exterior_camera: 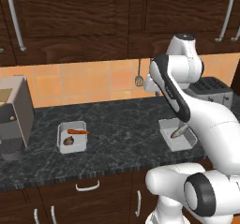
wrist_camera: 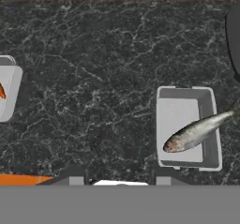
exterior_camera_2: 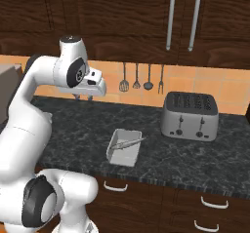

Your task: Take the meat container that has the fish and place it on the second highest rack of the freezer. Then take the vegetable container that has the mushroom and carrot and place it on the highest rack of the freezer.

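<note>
With my fingers point(wrist_camera: 120, 178) part open and empty above the counter point(wrist_camera: 93, 78), I'd shift toward the fish point(wrist_camera: 197, 131) container's point(wrist_camera: 206, 160) rim before descending.

You see a slender silvery-grey fish point(wrist_camera: 199, 131) lying diagonally in a shallow grey rectangular tray point(wrist_camera: 209, 124) on the black marbled counter point(wrist_camera: 93, 78), tail overhanging its rim.

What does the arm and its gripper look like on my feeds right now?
A glossy white, rounded arm with dark grey joint caps and black seams. Its white hand ends in the gripper, with two small dark finger tips. No loose cables visible.
</note>
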Robot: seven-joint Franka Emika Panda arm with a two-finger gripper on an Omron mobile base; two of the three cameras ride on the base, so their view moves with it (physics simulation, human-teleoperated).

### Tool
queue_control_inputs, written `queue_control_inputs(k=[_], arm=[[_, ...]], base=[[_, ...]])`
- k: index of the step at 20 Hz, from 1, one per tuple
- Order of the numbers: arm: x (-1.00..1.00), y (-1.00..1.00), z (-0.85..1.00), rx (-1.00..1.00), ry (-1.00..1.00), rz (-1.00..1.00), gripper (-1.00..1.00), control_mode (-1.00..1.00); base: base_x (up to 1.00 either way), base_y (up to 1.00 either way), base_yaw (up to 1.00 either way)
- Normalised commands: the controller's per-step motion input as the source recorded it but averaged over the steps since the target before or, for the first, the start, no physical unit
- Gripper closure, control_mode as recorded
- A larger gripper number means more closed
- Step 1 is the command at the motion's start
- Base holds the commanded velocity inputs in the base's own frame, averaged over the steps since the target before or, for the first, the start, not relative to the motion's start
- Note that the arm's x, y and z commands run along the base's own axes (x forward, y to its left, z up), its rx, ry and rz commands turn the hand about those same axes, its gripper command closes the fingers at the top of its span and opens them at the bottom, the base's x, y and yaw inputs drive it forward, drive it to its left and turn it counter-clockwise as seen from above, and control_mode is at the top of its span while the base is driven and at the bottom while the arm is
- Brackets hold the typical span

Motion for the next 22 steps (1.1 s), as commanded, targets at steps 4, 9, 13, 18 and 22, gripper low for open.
queue_control_inputs(k=[4, 9, 13, 18, 22], arm=[[-0.38, 0.01, -0.09, 0.14, -0.01, -0.23, -1.0, -1.0], [-0.86, -0.19, -0.25, 0.35, 0.02, -0.57, -1.0, -1.0], [-1.0, -0.64, -0.57, 0.16, 0.12, -0.45, -1.0, -1.0], [-0.72, -0.77, -0.54, 0.13, 0.24, -0.37, -1.0, -1.0], [-0.31, -0.64, -0.34, 0.2, 0.26, -0.36, -1.0, -1.0]], base=[[0.0, 0.0, 0.0], [0.0, 0.0, 0.0], [0.0, 0.0, 0.0], [0.0, 0.0, 0.0], [0.0, 0.0, 0.0]])
